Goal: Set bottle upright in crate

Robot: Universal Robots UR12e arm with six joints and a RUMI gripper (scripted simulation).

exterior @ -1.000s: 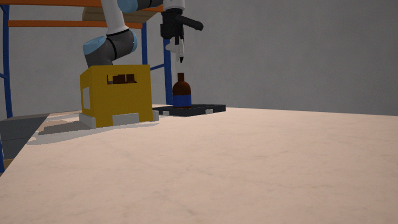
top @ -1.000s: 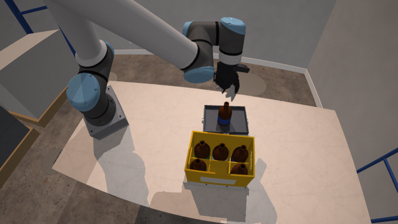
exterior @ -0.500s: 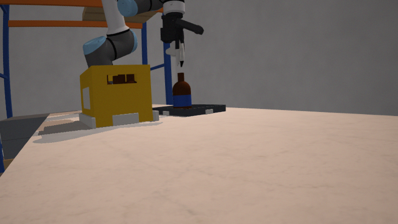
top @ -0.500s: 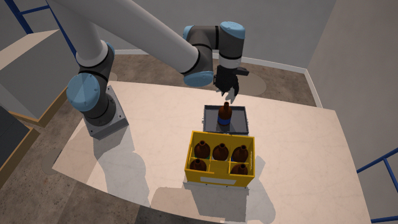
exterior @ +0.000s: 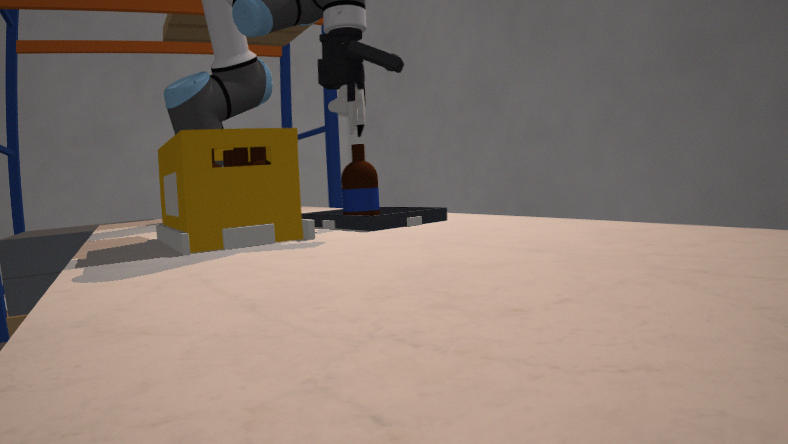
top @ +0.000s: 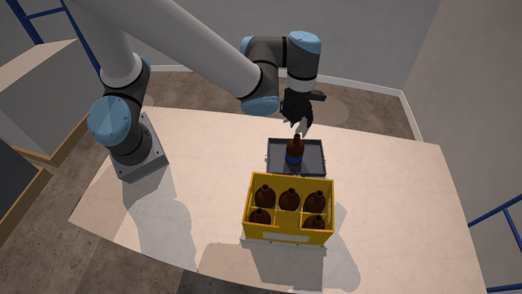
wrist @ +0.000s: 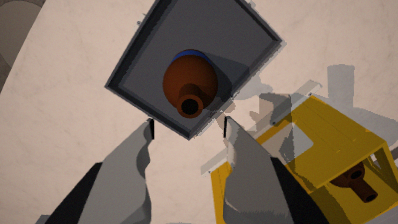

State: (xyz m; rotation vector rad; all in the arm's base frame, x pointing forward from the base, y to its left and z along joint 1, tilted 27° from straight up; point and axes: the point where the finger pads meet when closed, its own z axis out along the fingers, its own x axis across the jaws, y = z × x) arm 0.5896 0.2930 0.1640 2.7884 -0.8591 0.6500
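The bottle (top: 295, 149) (exterior: 360, 184) (wrist: 190, 82) — brown, narrow-necked, with a blue band around its lower body — stands upright inside the dark grey, shallow-rimmed tray (top: 314, 173) (exterior: 380, 223) (wrist: 150, 114). The yellow crate (top: 252, 229) (exterior: 242, 193) (wrist: 340, 145) sits upright just beside it — five brown bottles inside.

Top view: moderate light, warm on the table (top: 383, 204) (exterior: 441, 308) (wrist: 65, 65); shadows with crisp edges fall from the crate (top: 288, 233) (exterior: 242, 193) (wrist: 330, 145) toward the near edge, overlapping in two tones. Exterior: wall (top: 365, 44) (exterior: 579, 110) dim grey, crate face shaded. Wrist: bottle (top: 294, 149) (exterior: 360, 182) (wrist: 187, 80) dark, fine detail soft.
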